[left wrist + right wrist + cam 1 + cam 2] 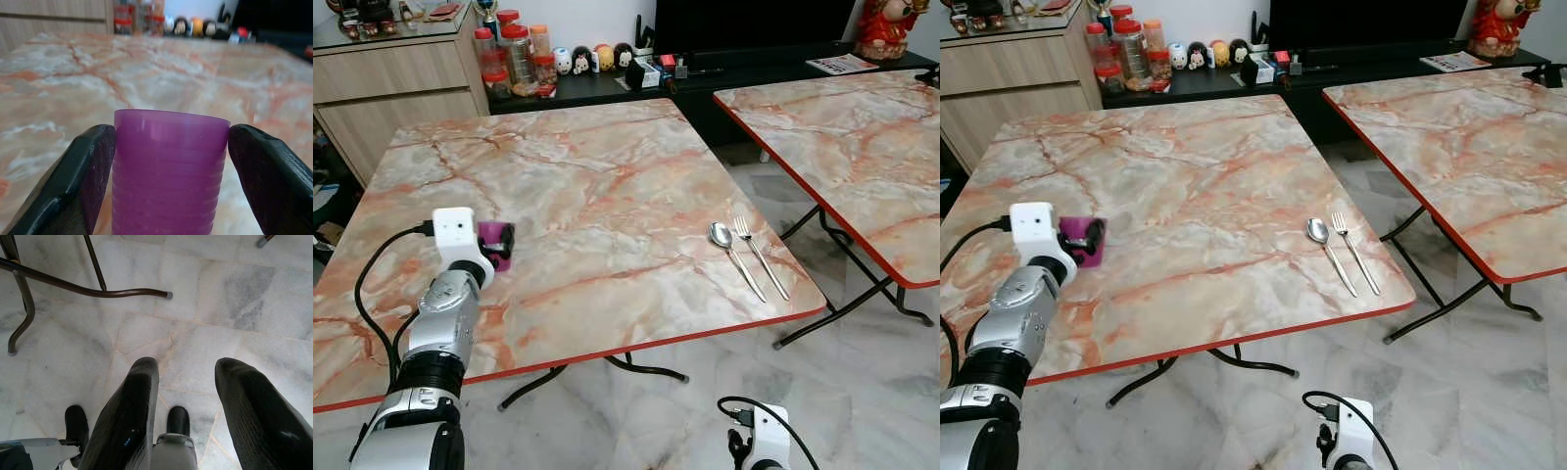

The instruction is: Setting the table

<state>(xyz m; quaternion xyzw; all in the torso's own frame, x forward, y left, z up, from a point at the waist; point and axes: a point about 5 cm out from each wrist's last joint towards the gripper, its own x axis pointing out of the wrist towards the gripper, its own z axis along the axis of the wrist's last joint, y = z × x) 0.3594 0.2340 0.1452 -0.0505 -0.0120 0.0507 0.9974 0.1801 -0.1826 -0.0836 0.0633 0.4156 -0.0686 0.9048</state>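
A purple ribbed plastic cup (494, 242) is held upright above the marble-pattern table (607, 166), near its left front part. My left gripper (171, 139) is shut on it, one black finger (83, 176) pressed against each side of the cup (168, 171). A spoon (727, 249) and a fork (760, 257) lie side by side near the table's right front corner. My right gripper (188, 377) hangs low beside the table with its fingers open over the floor.
A second marble table (862, 147) stands to the right across a narrow gap. Behind are a wooden cabinet (391, 88), red-lidded jars (519, 59) and small figurines on a low black stand (724, 83). Metal table legs (98, 286) cross the tiled floor.
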